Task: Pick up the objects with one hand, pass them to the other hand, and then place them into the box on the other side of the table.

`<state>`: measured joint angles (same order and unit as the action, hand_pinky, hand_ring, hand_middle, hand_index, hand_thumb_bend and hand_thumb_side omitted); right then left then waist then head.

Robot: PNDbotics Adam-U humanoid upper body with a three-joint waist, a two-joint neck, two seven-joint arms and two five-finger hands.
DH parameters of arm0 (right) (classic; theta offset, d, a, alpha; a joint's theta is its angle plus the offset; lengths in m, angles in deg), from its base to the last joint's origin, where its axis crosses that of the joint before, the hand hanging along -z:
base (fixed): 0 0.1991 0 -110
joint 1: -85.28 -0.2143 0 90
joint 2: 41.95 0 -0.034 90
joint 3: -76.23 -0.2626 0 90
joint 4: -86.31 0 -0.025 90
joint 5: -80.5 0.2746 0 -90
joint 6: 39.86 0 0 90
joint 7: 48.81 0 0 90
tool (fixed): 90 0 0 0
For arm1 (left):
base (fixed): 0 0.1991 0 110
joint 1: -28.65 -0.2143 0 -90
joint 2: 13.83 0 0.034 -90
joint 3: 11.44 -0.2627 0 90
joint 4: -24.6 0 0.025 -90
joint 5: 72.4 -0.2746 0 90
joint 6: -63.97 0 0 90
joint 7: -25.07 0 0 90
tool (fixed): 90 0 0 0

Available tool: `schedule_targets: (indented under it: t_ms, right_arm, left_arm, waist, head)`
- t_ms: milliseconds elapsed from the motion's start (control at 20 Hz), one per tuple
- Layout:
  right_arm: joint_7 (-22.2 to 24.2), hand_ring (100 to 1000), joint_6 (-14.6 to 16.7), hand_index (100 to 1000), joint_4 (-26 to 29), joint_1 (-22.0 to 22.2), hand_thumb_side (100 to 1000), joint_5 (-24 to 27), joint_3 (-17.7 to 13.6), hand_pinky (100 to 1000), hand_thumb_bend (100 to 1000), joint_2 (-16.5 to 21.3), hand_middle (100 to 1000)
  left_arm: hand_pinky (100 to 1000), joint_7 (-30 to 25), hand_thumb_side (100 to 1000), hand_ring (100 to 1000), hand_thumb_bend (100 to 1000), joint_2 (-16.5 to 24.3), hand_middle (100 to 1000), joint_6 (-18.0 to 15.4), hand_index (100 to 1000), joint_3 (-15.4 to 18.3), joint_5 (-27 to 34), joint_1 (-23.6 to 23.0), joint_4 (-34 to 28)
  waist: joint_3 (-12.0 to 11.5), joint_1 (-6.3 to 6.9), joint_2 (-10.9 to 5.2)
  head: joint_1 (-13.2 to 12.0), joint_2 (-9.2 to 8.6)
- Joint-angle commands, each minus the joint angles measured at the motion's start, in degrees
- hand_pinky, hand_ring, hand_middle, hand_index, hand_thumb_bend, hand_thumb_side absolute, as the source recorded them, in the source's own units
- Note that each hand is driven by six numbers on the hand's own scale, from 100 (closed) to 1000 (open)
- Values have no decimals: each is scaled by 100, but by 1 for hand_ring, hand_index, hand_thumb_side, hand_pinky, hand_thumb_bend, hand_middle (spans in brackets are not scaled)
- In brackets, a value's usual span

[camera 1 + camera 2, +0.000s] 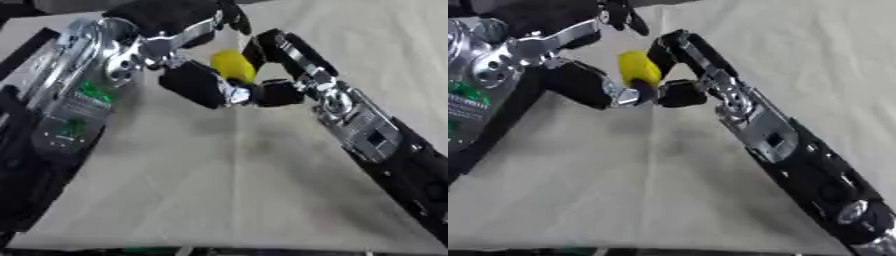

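A small rounded yellow object (233, 65) is held above the beige cloth-covered table (219, 190), pinched in the right hand (280, 67), with the left hand open beside it. One hand's hold should be confirmed before release.

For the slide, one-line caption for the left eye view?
Left hand and right hand meet around a yellow object above the cloth-covered table, mid-handover.

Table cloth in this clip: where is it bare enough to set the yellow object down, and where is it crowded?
Bare cloth fills the near middle, bordered by the left arm and the right arm. More bare cloth shows far right, beyond the right arm. The top centre is crowded: the left hand and right hand meet around the yellow object.
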<state>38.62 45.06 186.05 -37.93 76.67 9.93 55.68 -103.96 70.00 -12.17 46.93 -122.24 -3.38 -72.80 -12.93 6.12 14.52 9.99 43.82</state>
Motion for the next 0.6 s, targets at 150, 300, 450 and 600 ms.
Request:
schedule_targets:
  t_ms: [150,300,450,600]
  right_arm:
    - [-36,425,78,470,137,-41,100,-16,-52,534,333,107,376]
    - [-23,425,183,471,146,-27,100,-3,-46,534,332,103,376]
    - [14,427,286,471,147,-15,100,-32,-31,535,332,104,377]
    - [54,427,363,471,153,-2,100,-78,-24,535,332,106,377]
  left_arm:
    - [825,-33,554,806,503,-26,778,-104,844,50,-201,124,188]
    - [823,-37,515,805,494,-46,778,-120,845,58,-274,121,290]
    - [819,-6,437,802,467,-63,775,-119,842,66,-332,115,373]
    - [817,48,380,799,424,-70,771,-93,839,79,-362,109,433]
  waist:
    - [-7,31,-174]
    - [-1,28,-173]
    - [3,28,-174]
    - [9,27,-175]
  head:
    - [0,30]
    - [-4,30]
    - [-10,30]
    - [-18,30]
